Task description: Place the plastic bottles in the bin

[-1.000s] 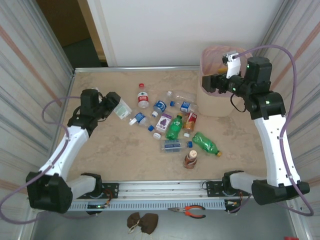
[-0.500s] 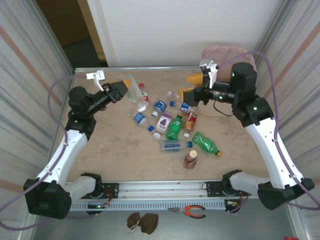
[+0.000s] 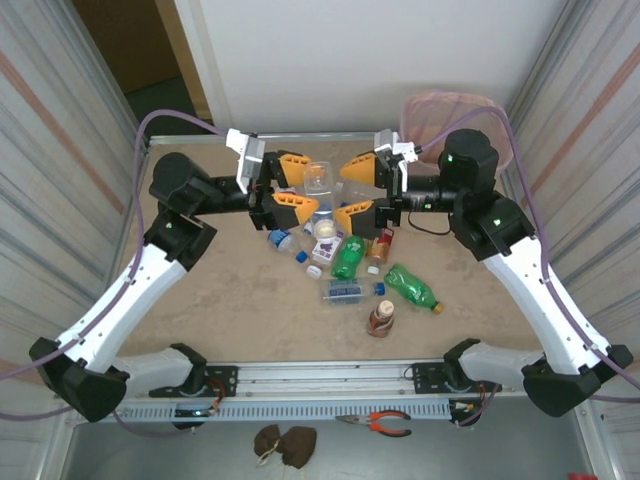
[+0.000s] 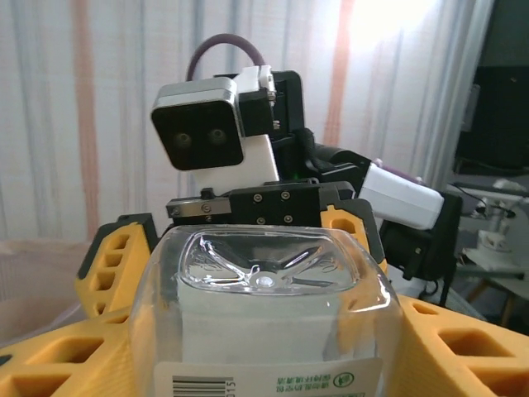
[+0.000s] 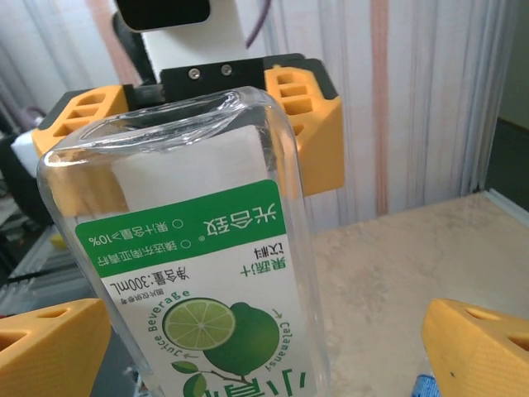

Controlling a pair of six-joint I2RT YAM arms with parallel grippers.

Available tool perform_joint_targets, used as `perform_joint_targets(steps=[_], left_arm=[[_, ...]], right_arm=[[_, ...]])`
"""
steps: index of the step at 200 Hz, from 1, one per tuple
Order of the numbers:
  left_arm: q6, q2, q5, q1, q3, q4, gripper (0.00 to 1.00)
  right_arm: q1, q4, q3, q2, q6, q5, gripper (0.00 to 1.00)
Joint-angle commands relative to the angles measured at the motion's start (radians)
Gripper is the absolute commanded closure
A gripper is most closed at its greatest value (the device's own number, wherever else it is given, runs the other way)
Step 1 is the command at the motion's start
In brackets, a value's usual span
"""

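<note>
Several bottles (image 3: 350,256) litter your beige marbled table (image 3: 240,300) between striped curtains (image 3: 60,130); left gripper (image 3: 310,184) clamps a lime-drink bottle (image 5: 207,273), right gripper (image 3: 340,192) gapes.

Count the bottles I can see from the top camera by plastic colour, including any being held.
Green bottles: 2
Brown bottles: 2
Clear bottles on the table: at least 6
Clear bottle held by the left gripper: 1
Total: at least 11 visible; others may be hidden.
</note>
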Motion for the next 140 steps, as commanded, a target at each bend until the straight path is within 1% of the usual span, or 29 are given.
perform_joint_targets(steps=[1, 27, 60, 113, 140], left_arm=[[0.125, 0.017, 0.037, -0.065, 0.074, -0.066, 0.61], [0.139, 0.017, 0.01, -0.088, 0.09, -0.06, 0.62], [0.134, 0.014, -0.028, -0.095, 0.089, -0.033, 0.64], [0.133, 0.008, -0.054, -0.098, 0.08, -0.021, 0.64], [0.14, 0.001, -0.071, -0.097, 0.07, -0.016, 0.61]], right_arm=[[0.044, 0.062, 0.009, -0.024, -0.031, -0.043, 0.03], [0.088, 0.062, 0.001, -0.05, -0.079, -0.052, 0.03], [0.111, 0.073, 0.006, -0.06, -0.084, 0.033, 0.05], [0.114, 0.079, 0.006, -0.072, -0.09, 0.054, 0.2], [0.114, 0.074, 0.01, -0.07, -0.09, 0.05, 0.29]])
